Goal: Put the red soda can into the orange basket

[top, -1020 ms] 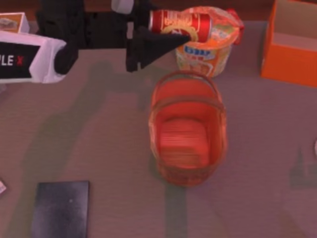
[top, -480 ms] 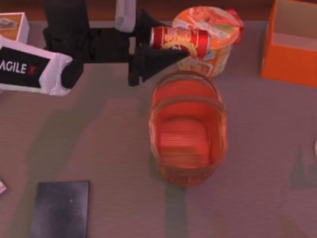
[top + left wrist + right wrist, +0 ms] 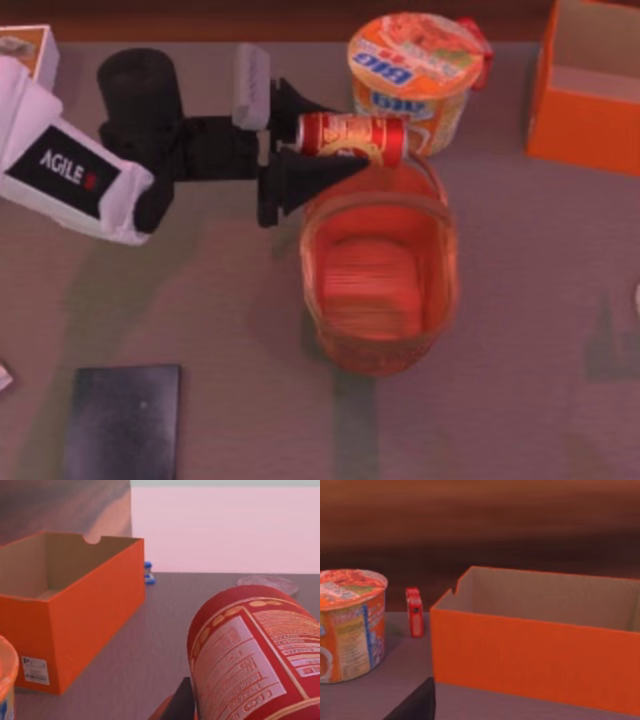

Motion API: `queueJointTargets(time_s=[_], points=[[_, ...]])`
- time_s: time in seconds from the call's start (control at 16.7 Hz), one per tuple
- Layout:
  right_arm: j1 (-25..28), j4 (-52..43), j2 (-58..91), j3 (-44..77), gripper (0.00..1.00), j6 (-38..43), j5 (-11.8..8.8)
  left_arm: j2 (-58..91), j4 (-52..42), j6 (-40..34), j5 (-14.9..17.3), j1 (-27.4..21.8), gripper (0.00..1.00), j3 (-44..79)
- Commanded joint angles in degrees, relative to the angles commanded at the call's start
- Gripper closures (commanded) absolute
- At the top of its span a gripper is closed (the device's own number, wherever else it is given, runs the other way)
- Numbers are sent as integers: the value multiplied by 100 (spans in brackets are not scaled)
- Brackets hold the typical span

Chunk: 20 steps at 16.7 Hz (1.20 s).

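Left gripper (image 3: 335, 148): its dark fingers pinch the red soda can (image 3: 352, 137) from both sides, one finger toward the table's far edge, the other toward the near edge.
Can's pose: it lies on its side in the grip, long axis running left to right, silver end toward the arm. It hangs in the air over the far rim of the orange basket (image 3: 380, 275), partly overlapping the arched handle as seen from above.
Why held so: a side pinch keeps the round body from rolling, and carrying it high should let it clear rim and handle before release, as I judge it.
Basket: stands near the middle of the table, open mouth up, nothing visible inside.
Neighbours: the noodle cup (image 3: 415, 72) stands at the far edge just behind the can; the orange cardboard box (image 3: 587, 95) fills the far right corner; a dark flat slab (image 3: 124, 420) lies at the near edge, left.
Right gripper: not seen from above, so its fingers cannot be judged; its wrist view faces the box and the cup.
Hidden: the left wrist view shows only part of the can's label, the basket barely a sliver. How high the can hangs above the rim cannot be told.
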Motion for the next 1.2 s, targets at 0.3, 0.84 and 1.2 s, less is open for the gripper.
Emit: queueJointTargets(time_s=[0.3, 0.84, 1.2], points=[[0, 0, 0, 0, 0, 0, 0, 0, 0, 0, 0, 0, 77, 0], [0, 0, 0, 0, 0, 0, 0, 0, 0, 0, 0, 0, 10, 0], [0, 0, 0, 0, 0, 0, 0, 0, 0, 0, 0, 0, 0, 0]])
